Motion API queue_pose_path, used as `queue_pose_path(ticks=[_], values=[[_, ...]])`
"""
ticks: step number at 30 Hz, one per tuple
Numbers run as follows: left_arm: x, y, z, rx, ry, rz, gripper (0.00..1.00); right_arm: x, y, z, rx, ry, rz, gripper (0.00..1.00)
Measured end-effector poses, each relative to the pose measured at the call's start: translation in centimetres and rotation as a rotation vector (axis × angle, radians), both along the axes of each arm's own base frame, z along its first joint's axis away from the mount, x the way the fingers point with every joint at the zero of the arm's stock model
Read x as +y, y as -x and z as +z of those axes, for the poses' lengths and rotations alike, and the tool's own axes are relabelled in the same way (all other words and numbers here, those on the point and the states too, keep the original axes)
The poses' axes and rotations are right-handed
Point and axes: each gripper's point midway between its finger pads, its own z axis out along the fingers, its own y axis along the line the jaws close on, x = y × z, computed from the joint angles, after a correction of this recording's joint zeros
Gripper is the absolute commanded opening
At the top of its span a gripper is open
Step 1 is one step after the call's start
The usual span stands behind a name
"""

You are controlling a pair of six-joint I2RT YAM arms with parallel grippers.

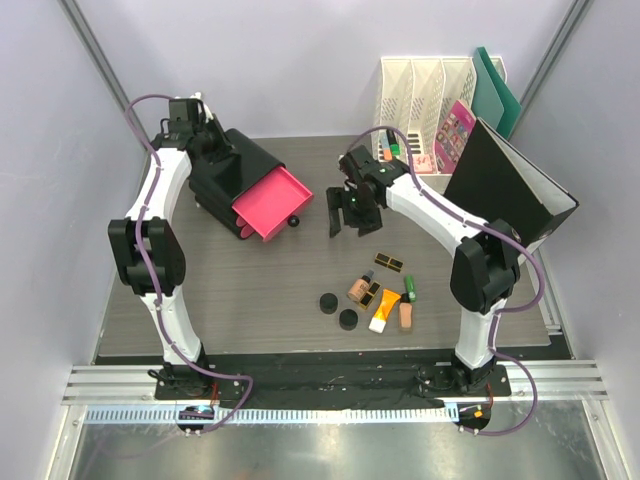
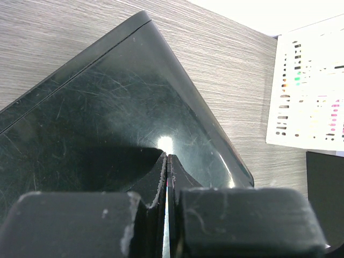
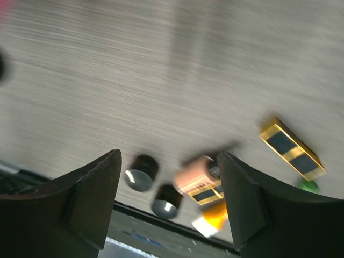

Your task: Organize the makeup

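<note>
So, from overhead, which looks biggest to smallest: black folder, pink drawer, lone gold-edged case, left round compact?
1. black folder
2. pink drawer
3. gold-edged case and left round compact: too alike to rank.

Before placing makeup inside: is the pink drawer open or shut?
Open: the pink drawer sticks out of the black box, its inside showing.

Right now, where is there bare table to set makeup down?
Bare wood front left, between the left arm and the black compacts. A smaller strip in front of the pink drawer. Crowded: bottles and tubes right of the compacts.
</note>
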Motion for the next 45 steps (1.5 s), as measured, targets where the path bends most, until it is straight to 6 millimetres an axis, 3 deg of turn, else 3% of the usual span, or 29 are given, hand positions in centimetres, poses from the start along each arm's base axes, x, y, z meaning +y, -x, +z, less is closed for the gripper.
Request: queue_pose_path(ticks=[4, 8, 15, 20, 29, 35, 45], values=[[0.0, 0.0, 0.0, 0.0, 0.0, -0.001, 0.0, -3.5, 1.7, -1.2, 0.072, 0.154, -0.052, 0.78], [0.0, 0.0, 0.0, 0.0, -0.001, -0.002, 0.0, -5.1, 3.7, -2.1, 0.161, 0.212, -0.067, 0.77], [0.0, -0.2, 0.0, -0.004, -0.004, -0.012, 0.0, -4.8, 7.6, -3.7, 0.377, 0.196, -0.049, 0.77], [-0.1, -0.3, 0.0, -0.008, -0.013, -0.024, 0.0, -4.1, 8.9, -5.2, 0.506, 0.177, -0.047, 0.75], [-0.1, -0.3, 0.0, -0.009, -0.011, -0.027, 0.0, -5.8, 9.3, -7.4, 0.615, 0.169, -0.113, 0.69], [-0.3, -0.3, -0.1, -0.01, -0.005, -0.033, 0.0, -7.4, 8.1, -8.4, 0.63, 0.134, -0.181, 0.66], [-0.4, -0.5, 0.0, -0.01, 0.003, -0.041, 0.0, -6.1, 6.9, -11.1, 0.649, 0.097, -0.173, 0.51]])
